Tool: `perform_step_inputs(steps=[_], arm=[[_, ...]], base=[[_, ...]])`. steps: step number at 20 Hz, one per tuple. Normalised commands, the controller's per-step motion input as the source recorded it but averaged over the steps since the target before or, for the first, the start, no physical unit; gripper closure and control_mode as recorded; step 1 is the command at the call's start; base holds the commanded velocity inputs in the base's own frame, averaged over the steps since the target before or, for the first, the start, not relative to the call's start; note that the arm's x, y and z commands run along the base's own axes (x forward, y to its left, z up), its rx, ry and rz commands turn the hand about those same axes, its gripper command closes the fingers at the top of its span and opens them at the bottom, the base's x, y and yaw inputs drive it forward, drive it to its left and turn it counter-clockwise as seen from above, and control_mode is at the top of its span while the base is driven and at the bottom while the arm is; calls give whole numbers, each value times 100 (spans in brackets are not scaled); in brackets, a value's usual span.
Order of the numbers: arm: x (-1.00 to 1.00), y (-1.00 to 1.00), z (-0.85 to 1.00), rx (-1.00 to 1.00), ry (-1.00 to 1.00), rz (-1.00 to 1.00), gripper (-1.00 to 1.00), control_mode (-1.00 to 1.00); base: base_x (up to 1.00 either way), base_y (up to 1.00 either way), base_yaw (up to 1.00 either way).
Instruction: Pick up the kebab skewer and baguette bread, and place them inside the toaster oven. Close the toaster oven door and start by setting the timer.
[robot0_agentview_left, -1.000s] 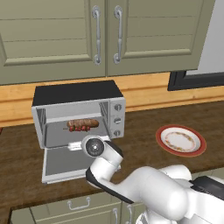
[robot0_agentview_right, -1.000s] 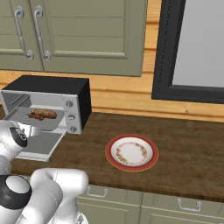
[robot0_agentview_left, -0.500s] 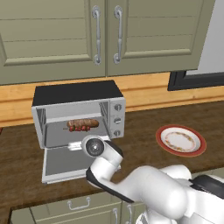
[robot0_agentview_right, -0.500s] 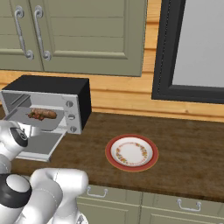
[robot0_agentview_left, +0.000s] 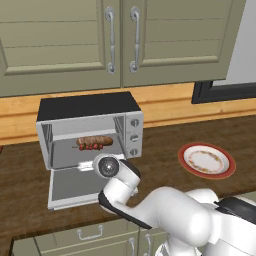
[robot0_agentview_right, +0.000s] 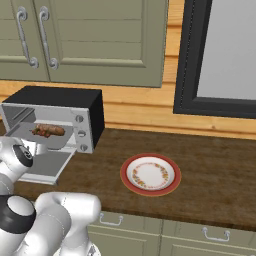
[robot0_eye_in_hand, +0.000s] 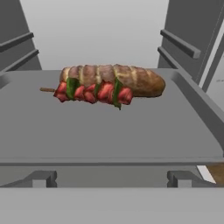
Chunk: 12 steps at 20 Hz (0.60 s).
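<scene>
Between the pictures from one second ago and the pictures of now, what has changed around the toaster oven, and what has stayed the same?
Nothing has visibly changed. The kebab skewer and the baguette bread lie side by side on the tray inside the toaster oven, as before. The toaster oven door is still dropped open, the arm stays in front of it, and the plate has not moved on the counter.
</scene>
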Motion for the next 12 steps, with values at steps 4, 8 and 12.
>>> perform_step_inputs(steps=[4,8,12], arm=[[0,0,-1,0,0,0,-100,-100],[18,0,-6,0,-1,0,-100,-100],[19,0,-1,0,-1,0,-100,-100]], base=[[0,0,0],[0,0,0],[0,0,0]])
